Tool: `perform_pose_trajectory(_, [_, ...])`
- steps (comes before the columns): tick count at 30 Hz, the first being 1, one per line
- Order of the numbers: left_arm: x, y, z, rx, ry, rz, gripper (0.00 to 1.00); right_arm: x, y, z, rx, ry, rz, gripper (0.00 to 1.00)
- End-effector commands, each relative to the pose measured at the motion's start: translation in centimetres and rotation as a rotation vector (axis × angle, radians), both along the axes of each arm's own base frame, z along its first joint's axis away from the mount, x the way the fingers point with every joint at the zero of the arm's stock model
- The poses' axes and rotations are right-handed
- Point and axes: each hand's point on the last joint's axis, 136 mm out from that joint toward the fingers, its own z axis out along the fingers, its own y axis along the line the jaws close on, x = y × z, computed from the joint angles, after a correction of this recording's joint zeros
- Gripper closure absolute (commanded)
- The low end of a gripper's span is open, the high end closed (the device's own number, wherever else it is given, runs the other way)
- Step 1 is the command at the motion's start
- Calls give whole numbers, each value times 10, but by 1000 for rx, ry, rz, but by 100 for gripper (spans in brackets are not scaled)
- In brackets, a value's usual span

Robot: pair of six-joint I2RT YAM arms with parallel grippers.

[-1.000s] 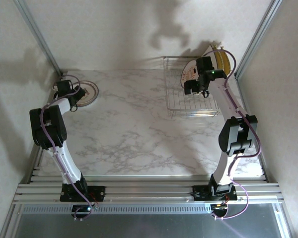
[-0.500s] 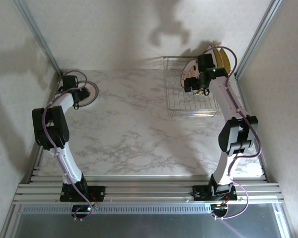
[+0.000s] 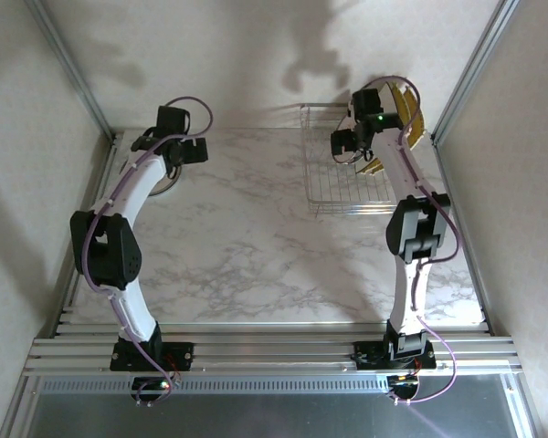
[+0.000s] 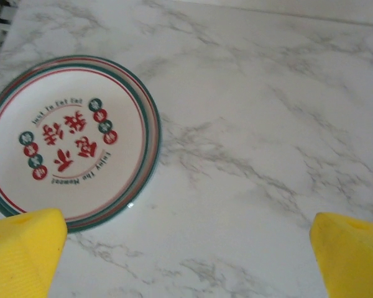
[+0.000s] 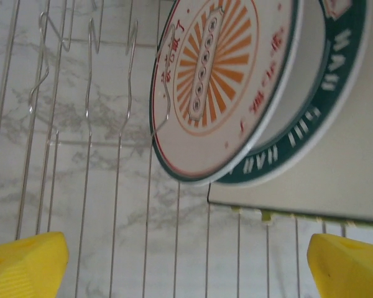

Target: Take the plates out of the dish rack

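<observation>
**Top external view.** The left claw (image 3: pixel 194 151) is seen raised over the far-left part of the bench (image 3: pixel 256 246). Its jaws are spread wide and nothing is held. The right claw (image 3: pixel 347 144) is poised over the far end of the dish rack (image 3: pixel 347 196), equally wide open and empty. The remaining plates (image 3: pixel 402 105) stand on edge just beyond this claw, to its right, in the rack's far corner.

**Left wrist view.** A round teal-rimmed plate with red characters (image 4: pixel 68 143) lies flat on the bench below the claw and to its left. It is clear of both yellow fingertips (image 4: pixel 25 254). A doubled rim suggests a second plate beneath, but this cannot be confirmed. The spot is judged to be the unloading place, well apart from the rack.

**Right wrist view.** An orange sunburst plate (image 5: pixel 217 87) leans in the wire prongs ahead of the claw, slightly right. A deeper green-rimmed plate (image 5: pixel 326 93) sits close behind it, then a pale square plate (image 5: pixel 336 186). The prongs keep them upright, so their rims are presented to the jaws. The sunburst plate is nearest and is judged the likely next grasp.
</observation>
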Motion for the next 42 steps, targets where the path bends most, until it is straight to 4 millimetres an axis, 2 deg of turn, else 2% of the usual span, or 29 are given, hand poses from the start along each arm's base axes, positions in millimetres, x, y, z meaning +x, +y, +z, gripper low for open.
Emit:
perform_pose_trajectory(1, [-15, -7, -23, 39, 123, -32, 0, 24, -8, 7, -24, -48, -13, 1])
perform_pose_trajectory(6, [-15, -17, -28, 12, 118, -51, 1, 48, -13, 3, -39, -77, -40, 1])
perform_pose_trajectory(10, [-13, -21, -30, -2, 113, -61, 1, 58, -16, -1, -38, -92, -54, 4])
perform_pose_trajectory(18, [-14, -21, -35, 7, 136, -66, 0, 81, -13, -6, 0, -139, -58, 18])
perform_pose_trajectory(24, [-11, -21, -36, 5, 129, -67, 0, 86, -9, -9, 21, -149, -55, 28])
perform_pose_trajectory(27, [-9, -24, -39, -3, 136, -73, 0, 86, -9, -10, 24, -147, -57, 35])
perform_pose_trajectory(31, [-7, -24, -41, -3, 136, -72, 0, 85, -9, -12, 22, -140, -63, 57])
perform_pose_trajectory(36, [-7, -26, -40, -10, 120, -83, 1, 78, -16, -4, 6, -136, -112, 77])
perform_pose_trajectory(42, [-9, -25, -43, -9, 126, -79, 0, 67, -17, 5, -8, -129, -136, 92])
